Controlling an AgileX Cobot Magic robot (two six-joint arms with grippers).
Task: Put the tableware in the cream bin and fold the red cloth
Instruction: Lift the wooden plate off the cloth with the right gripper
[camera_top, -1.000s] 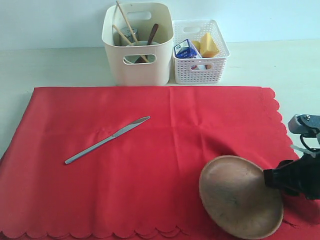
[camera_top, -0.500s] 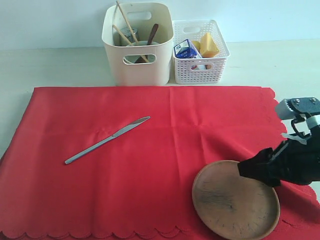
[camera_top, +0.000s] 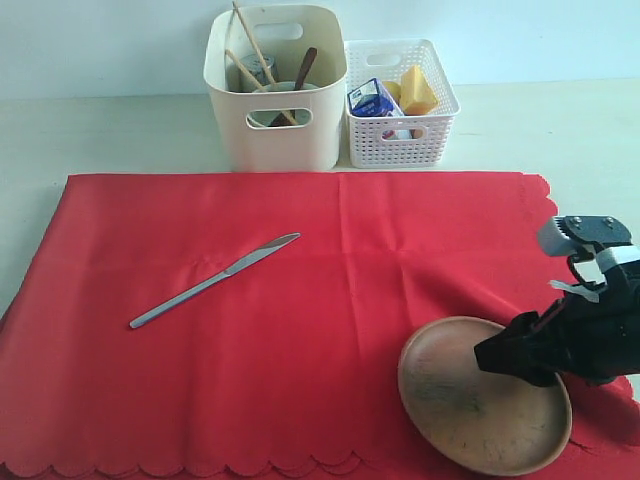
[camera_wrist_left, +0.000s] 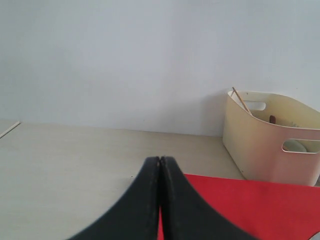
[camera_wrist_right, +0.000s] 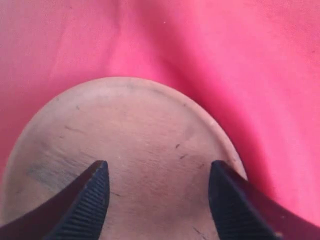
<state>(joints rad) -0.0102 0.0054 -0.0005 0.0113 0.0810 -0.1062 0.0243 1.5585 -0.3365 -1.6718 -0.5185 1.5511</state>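
The round brown wooden plate lies on the red cloth at its front right corner. My right gripper hovers over the plate's right part; in the right wrist view it stands open, both fingers spread above the plate, holding nothing. A silver table knife rests on the cloth, left of centre. The cream bin at the back holds chopsticks, a dark spoon and more tableware. My left gripper is shut and empty, near the cloth's edge, with the bin beyond it.
A white lattice basket stands right of the cream bin, with a milk carton and a cheese wedge inside. The pale tabletop surrounds the cloth. The left arm does not show in the exterior view.
The plate was tilted up in the right gripper a second ago; it now lies flat on the cloth, released. The right gripper has opened and sits over the plate's right side.
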